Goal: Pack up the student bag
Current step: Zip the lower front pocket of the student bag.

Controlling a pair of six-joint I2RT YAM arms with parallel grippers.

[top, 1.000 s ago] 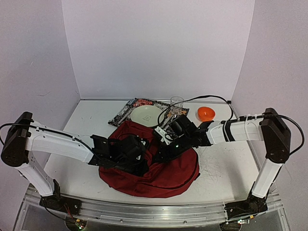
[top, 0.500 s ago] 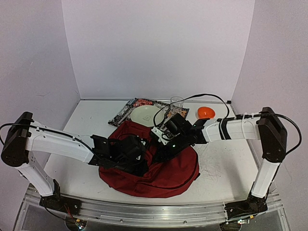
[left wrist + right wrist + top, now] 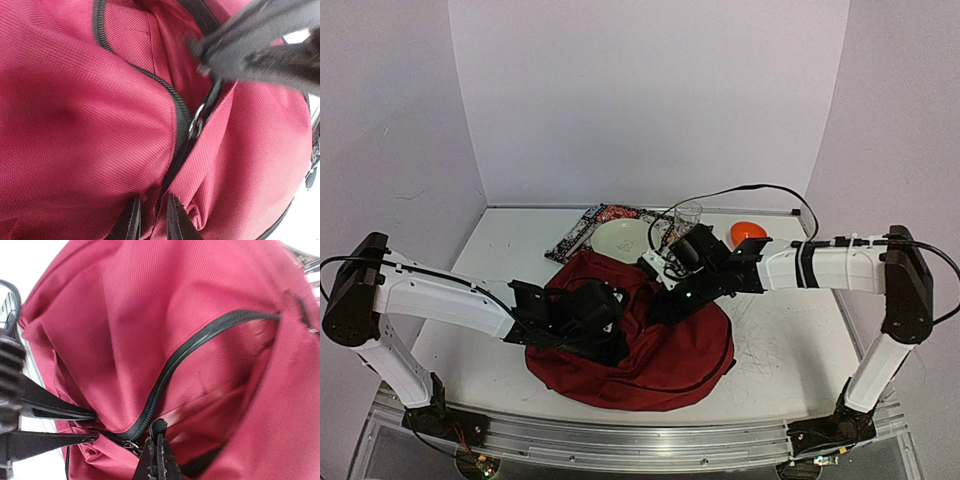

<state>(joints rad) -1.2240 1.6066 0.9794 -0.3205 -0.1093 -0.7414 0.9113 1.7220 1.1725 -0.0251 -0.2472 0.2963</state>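
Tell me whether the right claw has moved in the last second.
Yes. The right claw, over the bag, has drawn slightly away from the robot's side, nearer the plate behind the bag.

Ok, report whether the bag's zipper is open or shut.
Open, at least partly: on the student bag the zipper gapes, red lining showing inside in both wrist views.

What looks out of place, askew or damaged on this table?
Nothing is spilled or broken. The student bag lies slumped with its zipper partly open, and its far edge seems to touch the plate.
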